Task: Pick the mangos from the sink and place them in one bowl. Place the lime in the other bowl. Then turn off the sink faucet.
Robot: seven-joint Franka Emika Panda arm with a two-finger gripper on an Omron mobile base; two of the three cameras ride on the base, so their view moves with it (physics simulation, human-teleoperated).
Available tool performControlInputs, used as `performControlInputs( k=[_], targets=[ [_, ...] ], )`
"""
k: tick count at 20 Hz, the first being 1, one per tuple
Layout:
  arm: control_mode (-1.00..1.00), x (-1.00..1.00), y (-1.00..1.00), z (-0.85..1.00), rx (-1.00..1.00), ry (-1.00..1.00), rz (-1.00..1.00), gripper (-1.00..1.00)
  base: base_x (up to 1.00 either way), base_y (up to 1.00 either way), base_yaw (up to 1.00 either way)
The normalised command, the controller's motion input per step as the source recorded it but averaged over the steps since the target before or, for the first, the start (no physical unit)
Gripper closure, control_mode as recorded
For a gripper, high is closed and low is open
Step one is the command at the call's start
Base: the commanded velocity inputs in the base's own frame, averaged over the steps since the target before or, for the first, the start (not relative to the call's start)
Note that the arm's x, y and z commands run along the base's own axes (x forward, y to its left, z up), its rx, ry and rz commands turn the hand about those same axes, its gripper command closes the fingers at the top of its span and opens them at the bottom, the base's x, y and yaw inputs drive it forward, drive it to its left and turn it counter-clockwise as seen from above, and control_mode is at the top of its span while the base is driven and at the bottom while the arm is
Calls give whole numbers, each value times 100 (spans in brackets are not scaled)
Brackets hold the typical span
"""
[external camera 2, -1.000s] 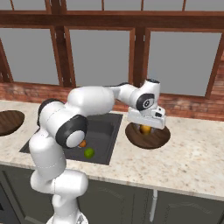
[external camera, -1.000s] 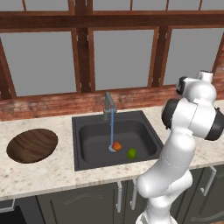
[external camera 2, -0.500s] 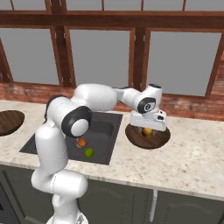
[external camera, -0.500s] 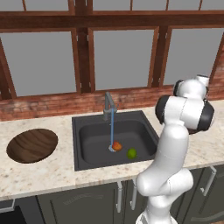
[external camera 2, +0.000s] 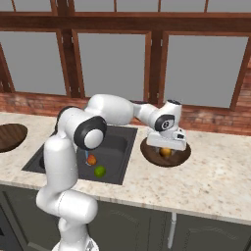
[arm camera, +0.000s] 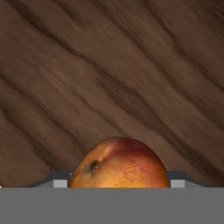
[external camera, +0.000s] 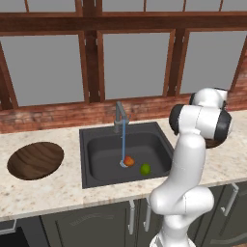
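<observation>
On the counter (external camera: 53, 190): speckled beige stone, dark cabinets (external camera: 96, 224) below, red brick strip (external camera: 48, 118) and big wood-framed windows (external camera: 130, 62) behind. No readable writing or labels anywhere.

The sink (external camera: 103, 159) is set in the counter, and the faucet (external camera: 119, 116) at its back edge runs a thin stream of water (external camera: 123, 144) down into the basin. One mango (external camera: 128, 161) (orange-red) lies by the drain, right where the stream lands; the lime (external camera: 145, 169) sits just beside it, toward the front right of the basin. The same pair is seen in the right base view: mango (external camera 2: 91, 160), lime (external camera 2: 100, 171).

One bowl (external camera: 35, 160) stands left of the sink with nothing in it. The other bowl (external camera 2: 180, 156) stands right of the sink, with the gripper (external camera 2: 166, 147) low over it.

The second mango (external camera 2: 166, 152) (orange-yellow) is inside that bowl, directly under the hand. In the hand view the mango (arm camera: 119, 164) sits between the finger tips against the bowl's wood grain (arm camera: 109, 65). Whether the jaws are clamped on it or apart, I can't tell; the tips are hidden.
</observation>
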Motion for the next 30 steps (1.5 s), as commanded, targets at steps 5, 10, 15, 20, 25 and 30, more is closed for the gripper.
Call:
performControlInputs(
  k=[5, 10, 15, 20, 25, 30],
  targets=[
    [-100, 8, 0, -24, 0, 0, 7, 100, 0, 0, 0],
    [-100, 11, 0, -24, 0, 0, 7, 100, 0, 0, 0],
    [-100, 17, 0, -25, 0, 0, 7, 100, 0, 0, 0],
    [-100, 10, 0, -5, 0, -2, 6, -100, 0, 0, 0],
    [-100, 0, 0, 1, 0, -14, 4, -100, 0, 0, 0],
    [-100, 0, 1, 10, 0, -21, 2, -100, 0, 0, 0]
  ],
)
